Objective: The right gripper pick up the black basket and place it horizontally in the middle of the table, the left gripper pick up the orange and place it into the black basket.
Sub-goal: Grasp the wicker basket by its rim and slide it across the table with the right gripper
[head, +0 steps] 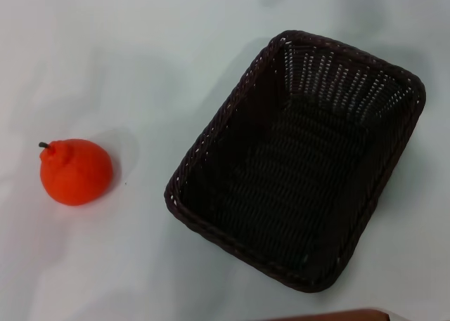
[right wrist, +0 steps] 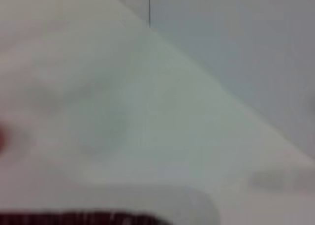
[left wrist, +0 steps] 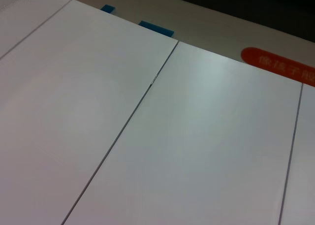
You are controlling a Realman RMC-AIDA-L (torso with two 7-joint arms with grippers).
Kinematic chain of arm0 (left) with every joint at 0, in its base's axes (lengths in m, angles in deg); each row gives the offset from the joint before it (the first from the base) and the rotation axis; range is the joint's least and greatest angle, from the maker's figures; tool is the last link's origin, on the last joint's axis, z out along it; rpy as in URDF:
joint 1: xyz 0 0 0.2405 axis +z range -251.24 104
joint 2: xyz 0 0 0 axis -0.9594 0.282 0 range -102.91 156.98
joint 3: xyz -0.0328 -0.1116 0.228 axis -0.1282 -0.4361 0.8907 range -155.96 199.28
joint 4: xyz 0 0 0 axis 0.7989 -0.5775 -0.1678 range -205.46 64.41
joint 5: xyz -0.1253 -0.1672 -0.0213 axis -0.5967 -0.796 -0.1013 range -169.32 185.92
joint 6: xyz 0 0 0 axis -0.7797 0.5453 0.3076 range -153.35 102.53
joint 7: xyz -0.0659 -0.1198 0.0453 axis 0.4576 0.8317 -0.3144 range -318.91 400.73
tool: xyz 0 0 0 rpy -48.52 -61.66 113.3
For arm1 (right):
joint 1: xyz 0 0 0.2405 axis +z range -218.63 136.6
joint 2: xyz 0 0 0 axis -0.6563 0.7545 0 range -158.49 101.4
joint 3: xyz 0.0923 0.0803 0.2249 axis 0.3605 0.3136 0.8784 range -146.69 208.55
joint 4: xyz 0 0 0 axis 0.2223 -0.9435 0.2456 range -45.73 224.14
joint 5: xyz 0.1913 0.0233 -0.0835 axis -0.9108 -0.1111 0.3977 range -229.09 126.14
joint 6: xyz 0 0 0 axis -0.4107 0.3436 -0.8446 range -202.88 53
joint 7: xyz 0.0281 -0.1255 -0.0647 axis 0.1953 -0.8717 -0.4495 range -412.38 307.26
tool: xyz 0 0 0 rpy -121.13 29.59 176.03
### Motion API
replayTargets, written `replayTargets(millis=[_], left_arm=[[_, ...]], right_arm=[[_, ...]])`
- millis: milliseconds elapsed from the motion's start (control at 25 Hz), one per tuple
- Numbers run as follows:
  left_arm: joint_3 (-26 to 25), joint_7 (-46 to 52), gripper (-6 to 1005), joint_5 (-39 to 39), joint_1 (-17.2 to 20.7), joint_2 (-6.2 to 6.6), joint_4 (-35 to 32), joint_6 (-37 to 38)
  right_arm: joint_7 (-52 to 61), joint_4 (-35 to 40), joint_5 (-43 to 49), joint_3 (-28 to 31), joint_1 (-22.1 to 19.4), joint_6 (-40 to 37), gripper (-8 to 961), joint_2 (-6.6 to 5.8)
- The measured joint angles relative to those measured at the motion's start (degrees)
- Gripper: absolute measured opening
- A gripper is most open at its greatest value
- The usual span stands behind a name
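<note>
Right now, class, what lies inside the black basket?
The black basket holds nothing; only its woven floor shows. The orange sits outside on the table. The table under the basket is covered.

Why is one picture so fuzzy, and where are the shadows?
The right wrist view is out of focus, with only a dark smear that may be the basket rim at its edge. In the head view, the orange casts a soft shadow on the table. The left wrist view is sharp.
</note>
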Motion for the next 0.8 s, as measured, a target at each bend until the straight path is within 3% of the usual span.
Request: replayTargets(millis=[240, 800], left_arm=[[0.0, -0.1, 695, -0.1, -0.2, 0.0, 0.0, 0.6], [0.3, -0.2, 690, 0.4, -1.6, -0.19, -0.4, 0.8]], right_arm=[[-0.4, -2.1, 7.1, -1.7, 1.5, 1.9, 761, 1.63], [-3.3, -14.7, 8.3, -3.7, 0.3, -5.9, 761, 1.85]])
